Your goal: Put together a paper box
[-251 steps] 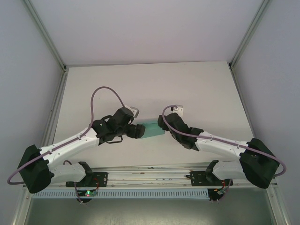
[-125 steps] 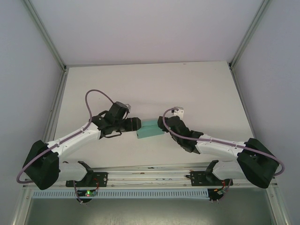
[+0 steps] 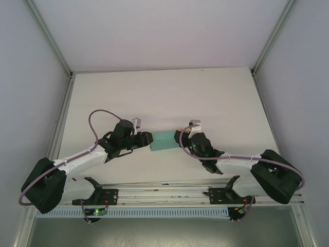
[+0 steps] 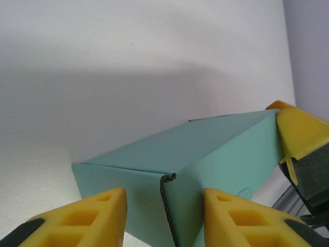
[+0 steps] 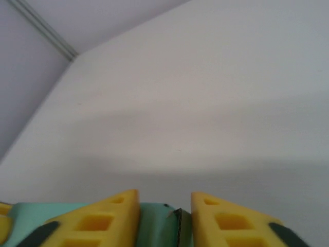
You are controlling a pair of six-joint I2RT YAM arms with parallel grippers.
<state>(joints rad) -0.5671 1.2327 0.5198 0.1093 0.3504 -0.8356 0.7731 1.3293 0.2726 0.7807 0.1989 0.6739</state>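
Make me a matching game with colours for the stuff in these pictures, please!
Things:
1. paper box
2. left gripper's fingers
3. table
4. left arm's base

Colours:
A. white
B. black
C. teal-green
D. yellow

Right pairs: 1-C, 2-D, 3-A, 4-B.

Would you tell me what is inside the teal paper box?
The interior is hidden: the paper box looks folded closed, its card walls covering it; a seam shows at its near end.
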